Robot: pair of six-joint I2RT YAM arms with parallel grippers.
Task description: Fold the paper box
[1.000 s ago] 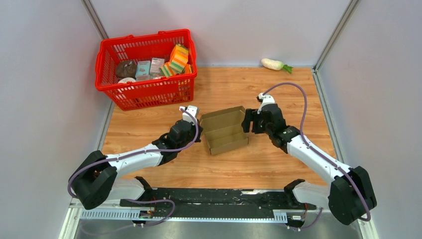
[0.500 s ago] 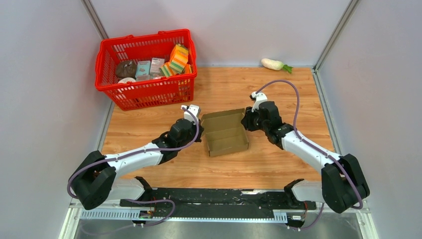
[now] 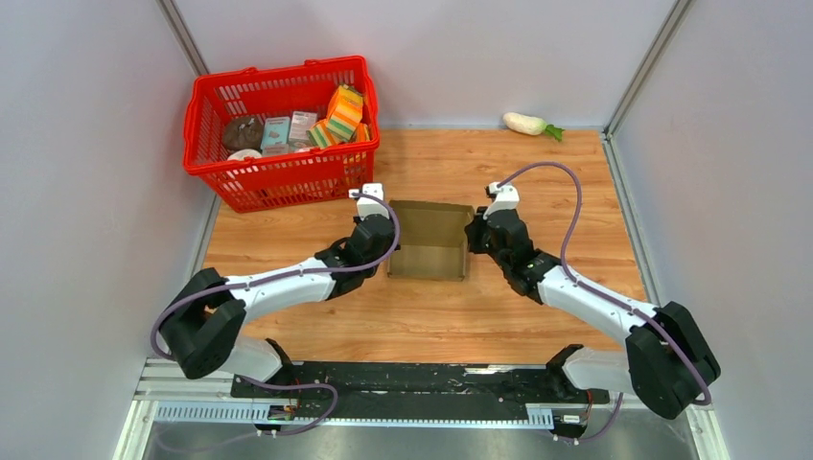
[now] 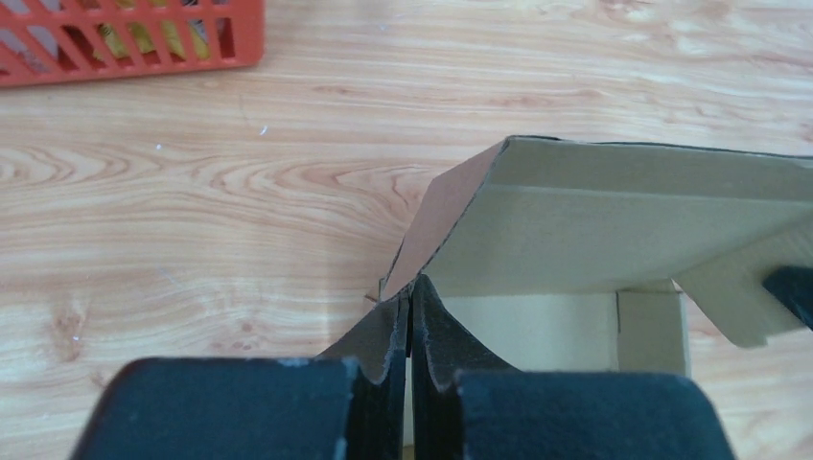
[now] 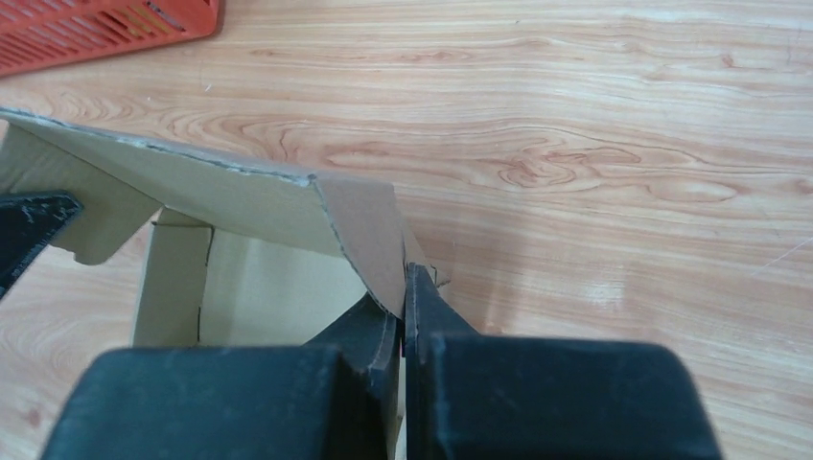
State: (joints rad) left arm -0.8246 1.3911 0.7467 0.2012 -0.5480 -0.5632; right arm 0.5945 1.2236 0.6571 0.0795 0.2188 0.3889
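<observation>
**Top view:** the box lies on the worktop between the two arms, with its lid panel tipped over the tray. The left claw is at its left edge and the right claw at its right edge. The basket stands well apart at the back left. Grip cannot be judged from above. **Left wrist view:** the left claw is closed to a thin slit, nipping the corner of the lid's side flap. The box gapes open beyond it. **Right wrist view:** the right claw is likewise almost closed on the opposite side flap of the box. **Risks:** each nip sits near a flap edge, so the cardboard may slip free. If the arms lower the lid unevenly, it could skew and leave the flaps outside the tray walls. The light box may also slide on the worktop. **Hidden:** both wrist views cut off the near tray wall behind the fingers. How deep the cardboard sits between the pads cannot be told, and the lid's front edge is not clearly shown.
</observation>
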